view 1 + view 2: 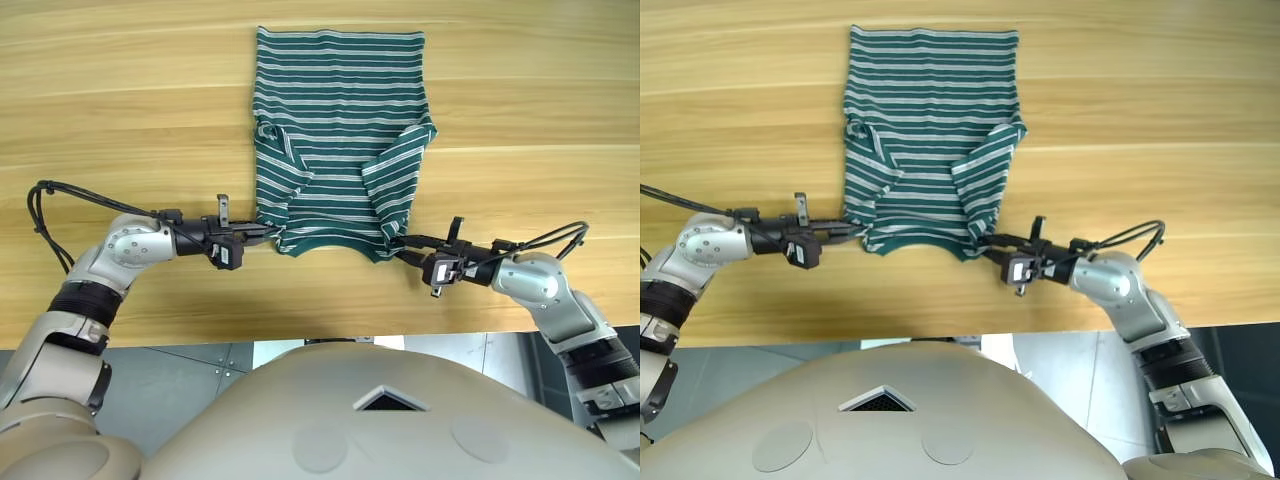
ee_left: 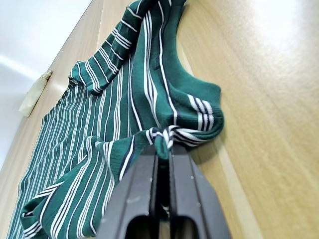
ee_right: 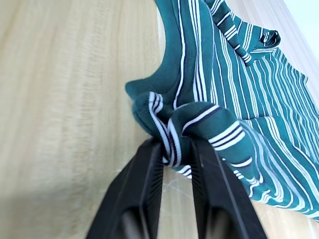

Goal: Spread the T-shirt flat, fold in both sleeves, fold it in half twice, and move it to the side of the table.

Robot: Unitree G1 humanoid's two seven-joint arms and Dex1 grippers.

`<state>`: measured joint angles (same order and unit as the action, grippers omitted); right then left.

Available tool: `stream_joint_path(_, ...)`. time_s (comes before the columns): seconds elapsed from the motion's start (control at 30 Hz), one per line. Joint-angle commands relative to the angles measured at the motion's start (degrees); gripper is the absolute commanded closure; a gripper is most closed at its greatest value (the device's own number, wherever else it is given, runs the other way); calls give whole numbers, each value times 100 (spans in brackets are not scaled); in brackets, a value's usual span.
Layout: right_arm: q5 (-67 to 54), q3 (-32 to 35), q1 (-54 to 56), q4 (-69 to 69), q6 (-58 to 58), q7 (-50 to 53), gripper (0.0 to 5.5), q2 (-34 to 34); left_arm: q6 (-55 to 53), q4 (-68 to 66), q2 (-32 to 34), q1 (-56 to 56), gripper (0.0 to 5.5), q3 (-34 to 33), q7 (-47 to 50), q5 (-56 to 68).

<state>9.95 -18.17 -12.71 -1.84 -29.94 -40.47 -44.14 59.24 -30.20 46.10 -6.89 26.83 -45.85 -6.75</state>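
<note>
Pale wooden table (image 1: pixel 120 120) ran across the head views, and the T-shirt (image 1: pixel 335 100) lay on it, straight ahead of the robot and between its arms, its long side running away from it; both sleeves were turned in over the body, the left sleeve (image 1: pixel 283 160) and the right sleeve (image 1: pixel 400 170) slanting up from the near corners. The left gripper (image 1: pixel 268 232) sat low at the near left corner, its jaws closed on a small bunch of striped cloth; the right gripper (image 1: pixel 395 243) sat at the near right corner, its jaws pinching a thicker roll of fabric. Judging by the wrinkles and the way it bunched in the jaws, the shirt was light, soft and limp; it would likely sag and drag rather than hold a shape, and the folded layers could slip apart. The two near corners looked the right hold for the first half fold, taken through all layers; lifting both evenly toward the hem (image 1: pixel 340 35) would probably keep the edges square.
</note>
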Motion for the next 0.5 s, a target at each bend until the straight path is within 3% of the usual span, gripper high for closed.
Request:
stream_joint_path(0.03,-232,241,-136,-173,-83,-158,459,-280,-203,-163,218,366,546,257,-464,-184)
stream_joint_path(0.13,-135,198,-83,-24,-93,-169,459,-234,-198,-172,212,350,546,239,-505,-151)
stream_joint_path(0.3,4,106,-44,38,-24,-203,543,-161,-193,-126,206,378,546,219,-494,-129)
stream_joint_path(0.5,19,117,-80,20,-48,-238,550,-195,-223,-42,184,413,546,208,-472,-101)
